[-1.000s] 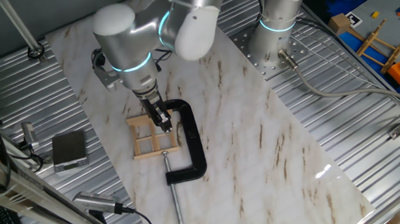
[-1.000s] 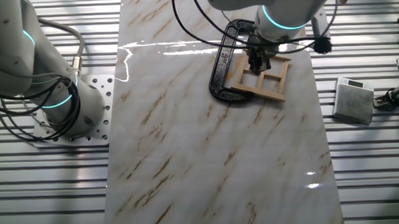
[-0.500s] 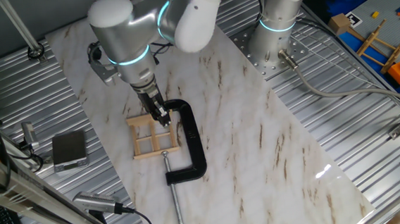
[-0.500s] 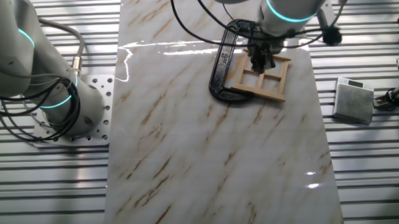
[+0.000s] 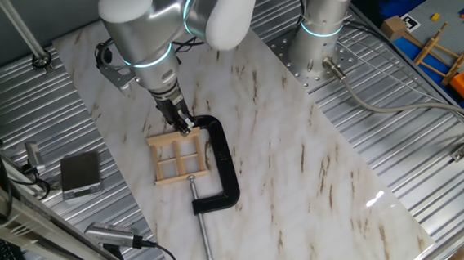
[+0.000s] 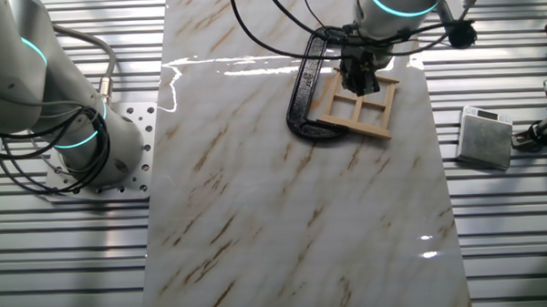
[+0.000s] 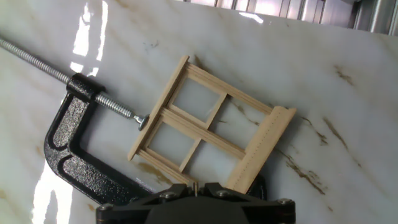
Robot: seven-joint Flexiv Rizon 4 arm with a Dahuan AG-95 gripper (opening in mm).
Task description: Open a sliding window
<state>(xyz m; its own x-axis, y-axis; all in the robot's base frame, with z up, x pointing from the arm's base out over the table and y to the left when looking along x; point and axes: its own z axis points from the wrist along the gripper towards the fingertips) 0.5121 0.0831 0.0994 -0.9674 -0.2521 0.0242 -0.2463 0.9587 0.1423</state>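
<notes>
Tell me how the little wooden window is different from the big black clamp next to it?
The sliding window is pale bare wood; the C-clamp is black metal. The window is a square frame with cross-bars; the clamp is a C shape with a long screw. Both lie flat on the marble table, and the clamp's screw tip touches the window's edge.

look: sliding window (image 7: 208,127) is pale bare wood, a thin square frame with cross-bar panes (image 5: 177,157) (image 6: 358,104)
pose: flat on the marble, turned askew
spot: hand view centre, thicker rail toward 4 o'clock
</notes>
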